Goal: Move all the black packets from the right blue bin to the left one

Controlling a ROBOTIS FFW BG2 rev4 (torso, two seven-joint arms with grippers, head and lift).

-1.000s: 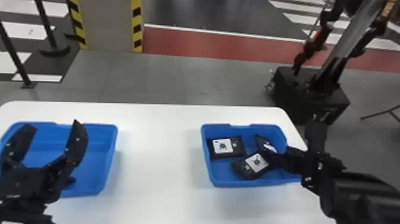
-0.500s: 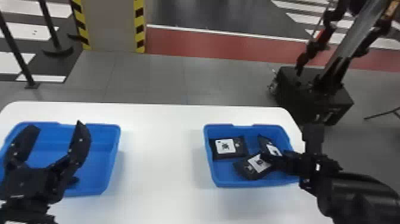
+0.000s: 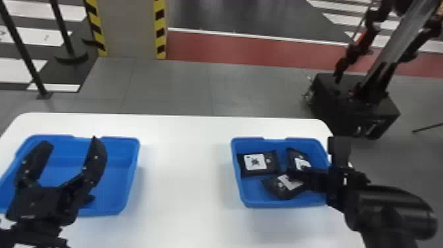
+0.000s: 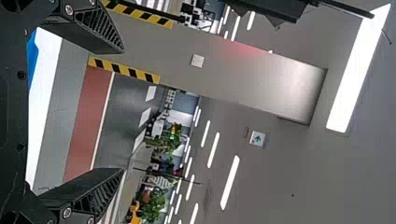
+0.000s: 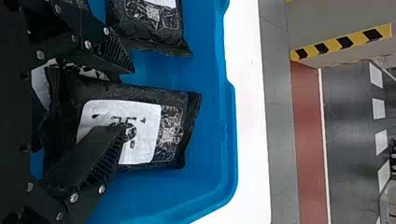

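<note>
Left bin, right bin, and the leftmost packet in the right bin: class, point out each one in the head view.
Left bin (image 3: 115,174): head view, on its bare floor.
Right bin (image 3: 252,188): head view, on its bare floor.
Leftmost packet (image 3: 257,163): head view, on its white label.
</note>
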